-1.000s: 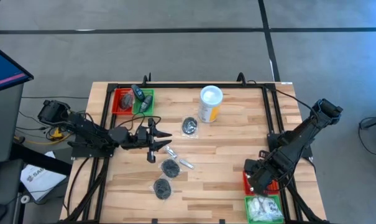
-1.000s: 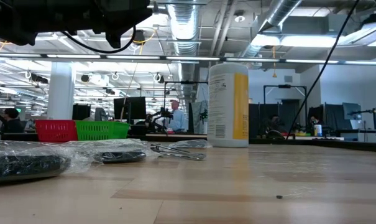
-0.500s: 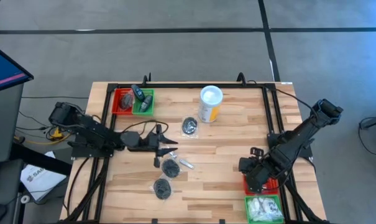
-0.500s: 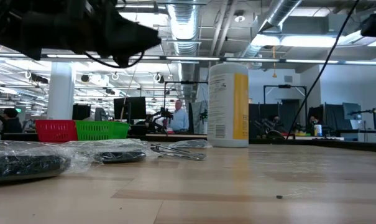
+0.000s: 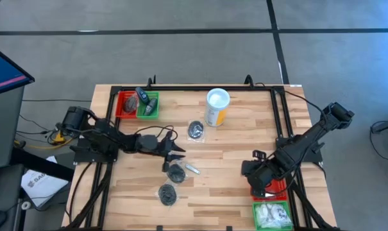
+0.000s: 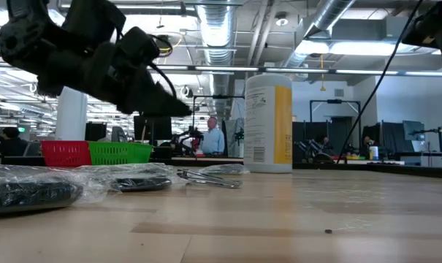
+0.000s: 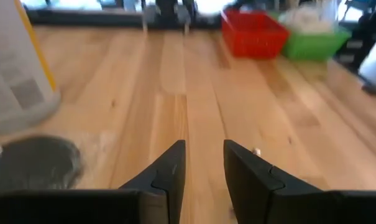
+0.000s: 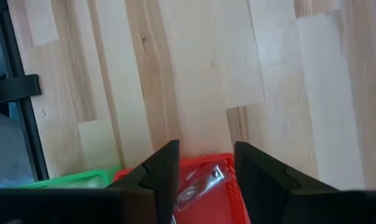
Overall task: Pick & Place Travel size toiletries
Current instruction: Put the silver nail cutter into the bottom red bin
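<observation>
- Step in hand: left gripper [image 5: 175, 154], fingers slightly parted and empty, hovers over the loose toiletries near the tall yellow canister with white lid [image 5: 216, 108].
- Next move, by judgement: descend onto one item and close.
- Right gripper [image 5: 250, 169]: fingers apart, nothing held, above the red basket [image 8: 203, 183] far from the canister.
- Count: dark round pucks in clear wrap, three loose [image 5: 195, 130], [image 5: 176, 172], [image 5: 167, 194]; silvery tube [image 5: 192, 169], one or two, cannot tell; red and green basket pairs, two [image 5: 138, 104].
</observation>
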Motion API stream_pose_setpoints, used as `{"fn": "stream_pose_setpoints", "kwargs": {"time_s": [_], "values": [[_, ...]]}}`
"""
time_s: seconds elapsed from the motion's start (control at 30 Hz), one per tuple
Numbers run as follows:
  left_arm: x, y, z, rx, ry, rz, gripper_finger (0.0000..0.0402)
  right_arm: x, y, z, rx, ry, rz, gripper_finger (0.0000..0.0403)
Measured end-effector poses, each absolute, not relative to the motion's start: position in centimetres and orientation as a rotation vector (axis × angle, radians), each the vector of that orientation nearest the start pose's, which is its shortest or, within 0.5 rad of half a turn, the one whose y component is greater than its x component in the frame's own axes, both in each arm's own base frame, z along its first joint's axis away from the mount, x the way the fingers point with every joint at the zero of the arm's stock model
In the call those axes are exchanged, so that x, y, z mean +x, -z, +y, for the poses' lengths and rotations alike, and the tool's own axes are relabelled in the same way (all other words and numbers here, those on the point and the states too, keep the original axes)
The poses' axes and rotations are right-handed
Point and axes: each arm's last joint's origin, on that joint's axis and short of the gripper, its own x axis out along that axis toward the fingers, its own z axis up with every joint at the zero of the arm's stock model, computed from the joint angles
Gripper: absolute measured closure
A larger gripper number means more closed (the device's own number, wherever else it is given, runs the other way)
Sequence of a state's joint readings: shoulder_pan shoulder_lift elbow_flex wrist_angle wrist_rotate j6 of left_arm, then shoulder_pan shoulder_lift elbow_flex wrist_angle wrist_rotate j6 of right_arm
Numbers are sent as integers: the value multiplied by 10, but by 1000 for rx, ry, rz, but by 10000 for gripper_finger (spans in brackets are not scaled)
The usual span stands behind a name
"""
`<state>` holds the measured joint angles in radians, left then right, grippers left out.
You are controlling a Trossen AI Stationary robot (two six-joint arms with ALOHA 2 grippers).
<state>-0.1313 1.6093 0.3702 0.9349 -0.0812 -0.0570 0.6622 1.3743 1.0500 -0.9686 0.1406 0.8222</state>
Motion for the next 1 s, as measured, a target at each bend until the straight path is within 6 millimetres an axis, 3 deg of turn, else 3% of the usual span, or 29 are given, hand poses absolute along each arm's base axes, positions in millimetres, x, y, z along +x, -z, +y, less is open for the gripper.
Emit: {"fn": "stream_pose_setpoints", "kwargs": {"time_s": [0.3, 1.0], "values": [[248, -106, -21, -16, 22, 540, 302, 204, -251, 150, 175, -8, 1203, 267], [240, -94, -20, 76, 104, 685, 302, 208, -252, 147, 138, 10, 1165, 270]]}}
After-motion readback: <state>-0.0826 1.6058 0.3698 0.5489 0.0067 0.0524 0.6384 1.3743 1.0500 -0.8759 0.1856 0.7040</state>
